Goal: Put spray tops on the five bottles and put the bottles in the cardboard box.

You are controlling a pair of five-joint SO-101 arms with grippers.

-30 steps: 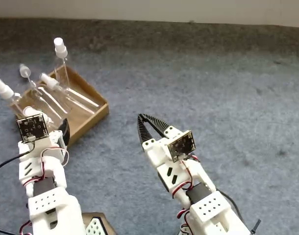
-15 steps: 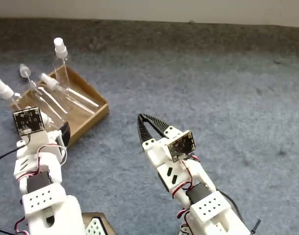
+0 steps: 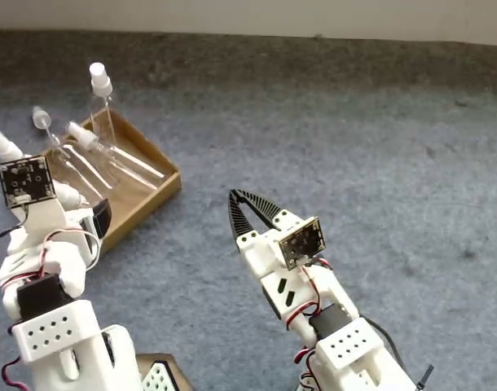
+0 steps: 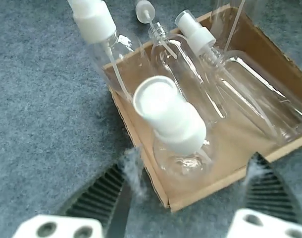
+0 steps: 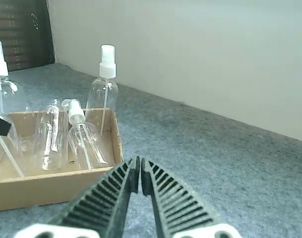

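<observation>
- Step in hand: I judge boxing to be at its end. The near bottle (image 4: 183,151) stands in the cardboard box (image 3: 147,208), upper left of the high view.
- Left gripper (image 4: 190,166): spread wide, empty, straddling that bottle.
- Right gripper (image 5: 140,166): pressed closed, empty, at frame centre.
- Next move: I would lift the left arm clear without clipping the spray top (image 4: 166,111).
- Appearance: clear plastic, white top, thin dip tube.

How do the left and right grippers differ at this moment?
The left gripper has its jaws spread wide; the right gripper has its jaws closed together. The left gripper is at the cardboard box, over a spray-topped bottle; the right gripper is above bare carpet, apart from the box. Both hold nothing, and both have black ribbed jaws.
</observation>
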